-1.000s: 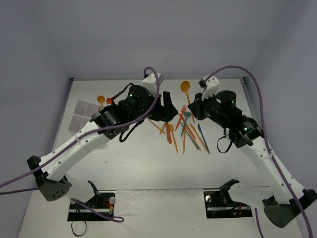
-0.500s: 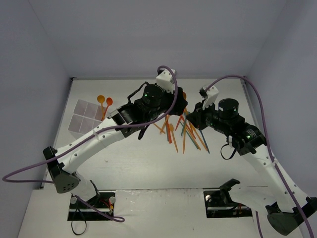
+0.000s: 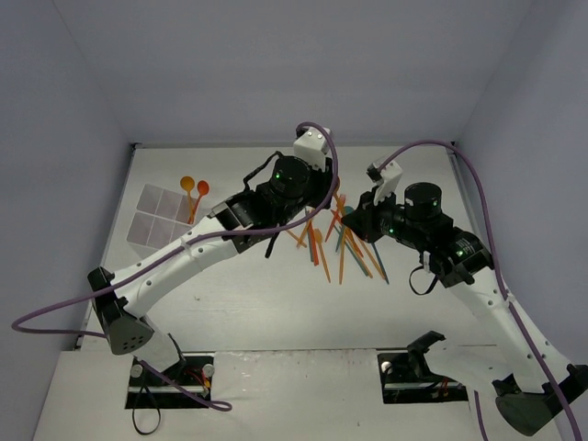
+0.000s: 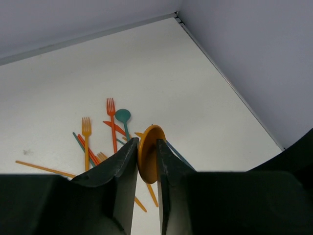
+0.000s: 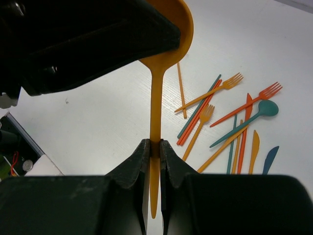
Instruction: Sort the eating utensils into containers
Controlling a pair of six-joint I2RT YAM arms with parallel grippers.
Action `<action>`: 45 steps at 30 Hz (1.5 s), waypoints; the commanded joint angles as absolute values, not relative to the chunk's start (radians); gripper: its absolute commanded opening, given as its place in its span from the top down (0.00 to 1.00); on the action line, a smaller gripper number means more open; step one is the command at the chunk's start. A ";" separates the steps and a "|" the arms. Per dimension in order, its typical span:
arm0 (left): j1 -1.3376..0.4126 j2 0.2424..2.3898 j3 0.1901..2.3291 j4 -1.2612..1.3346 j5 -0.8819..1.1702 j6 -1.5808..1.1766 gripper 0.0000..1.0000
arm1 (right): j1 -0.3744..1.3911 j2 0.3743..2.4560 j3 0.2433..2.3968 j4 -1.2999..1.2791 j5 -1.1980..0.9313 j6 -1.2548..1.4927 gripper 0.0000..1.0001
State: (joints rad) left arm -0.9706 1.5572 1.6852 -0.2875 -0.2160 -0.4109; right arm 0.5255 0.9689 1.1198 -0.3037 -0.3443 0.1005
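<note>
The orange spoon [image 5: 155, 98] hung in the air above the loose pile of utensils [image 3: 347, 246], shared between both arms. I read this as a hand-over, since the white compartment box [image 3: 154, 214] sat at the far left of the desk [image 3: 248, 303], well apart from the pile and on the left arm's side. The right hand [image 5: 153, 144] was clamped on the spoon's handle partway along its length, fingers almost together. The left hand [image 4: 146, 146] stood narrowly apart, its two fingers pressed against either face of the spoon's bowl, gripping it. Two other spoons, orange and red-orange, lay in the box.
</note>
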 commanded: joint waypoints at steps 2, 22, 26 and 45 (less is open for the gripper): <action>-0.976 1.524 1.700 -0.176 -0.245 -0.395 0.96 | 0.534 0.979 1.123 -0.245 -0.371 0.088 0.99; -0.913 1.380 1.505 -0.181 -0.664 -0.160 1.00 | 0.560 0.913 1.038 -0.288 -0.158 0.180 0.00; -0.775 1.280 1.429 -0.220 -0.641 -0.125 1.00 | 0.560 0.918 1.024 -0.292 -0.149 0.168 0.00; -0.110 1.441 1.342 -0.056 -0.191 0.084 1.00 | 0.557 1.020 1.003 -0.296 -0.058 0.186 0.00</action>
State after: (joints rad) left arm -0.1542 1.4152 1.2991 -0.1822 -0.2780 0.0265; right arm 0.5514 1.0094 0.9979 -0.3341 -0.0895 0.1703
